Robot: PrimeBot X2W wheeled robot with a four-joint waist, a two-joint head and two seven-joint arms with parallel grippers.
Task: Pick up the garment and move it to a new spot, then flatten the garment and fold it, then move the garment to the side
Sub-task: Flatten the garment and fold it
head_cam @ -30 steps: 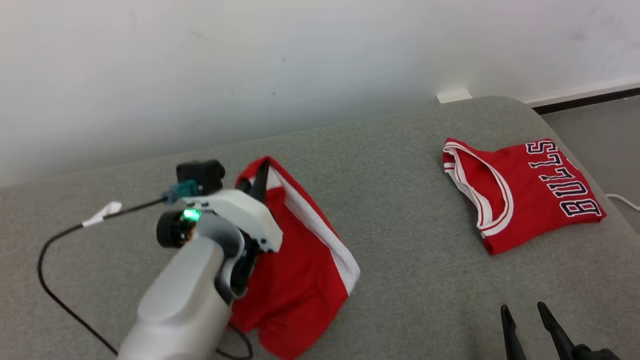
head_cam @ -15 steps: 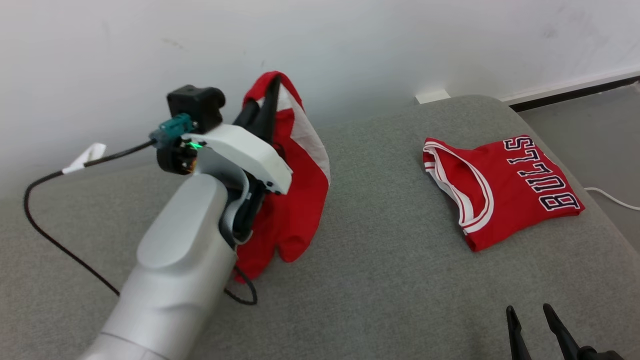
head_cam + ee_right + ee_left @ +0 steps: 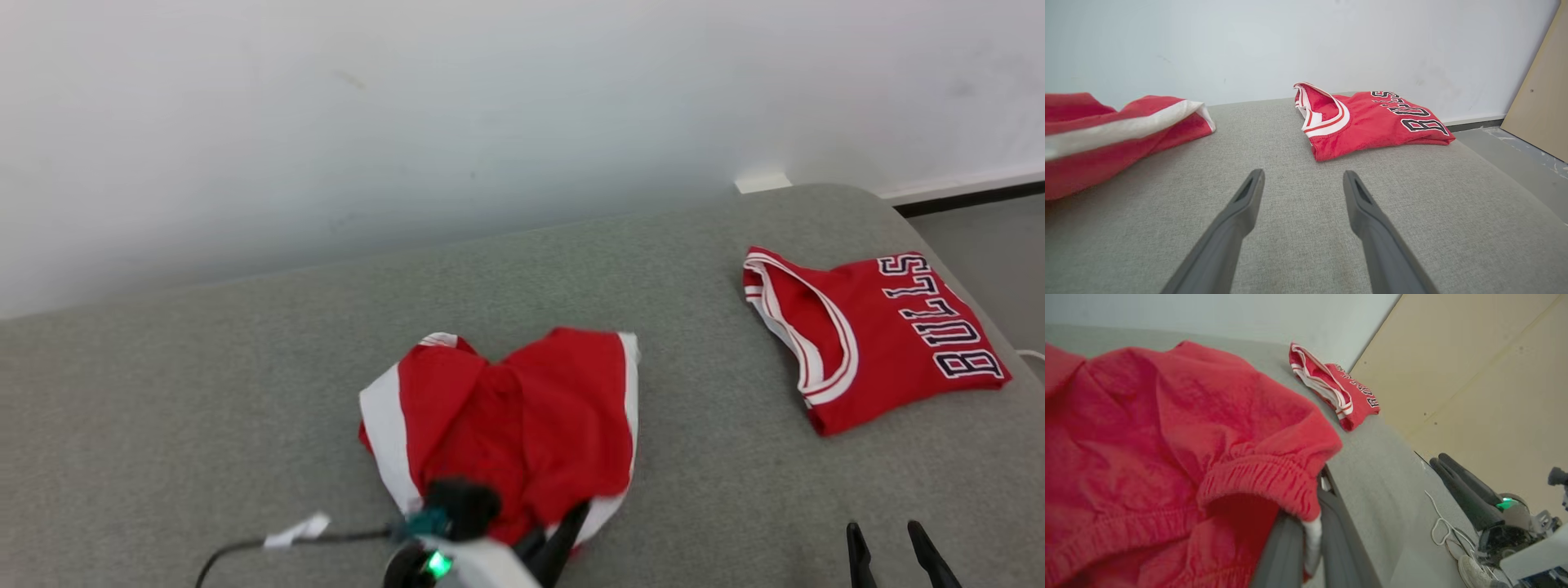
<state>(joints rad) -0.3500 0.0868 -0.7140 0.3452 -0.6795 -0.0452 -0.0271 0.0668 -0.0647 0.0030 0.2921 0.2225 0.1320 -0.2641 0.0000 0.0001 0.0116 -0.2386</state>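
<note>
The garment, red shorts with white side stripes, lies crumpled on the grey cushioned surface, front of centre. My left gripper sits at its near edge by the bottom of the head view. In the left wrist view the left gripper is shut on the elastic waistband of the shorts, with a white bit of cloth pinched between the fingers. My right gripper stands open at the lower right, empty, its fingers low over bare surface. The shorts lie to its left.
A folded red "BULLS" jersey lies at the surface's right end, also in the wrist views. A black cable with a white tag trails from my left wrist. White wall behind; floor and a beige panel lie to the right.
My left gripper lifted the shorts off the surface's left side, then brought them down nearer the front centre, where they now lie spread. The head view shifted too.
</note>
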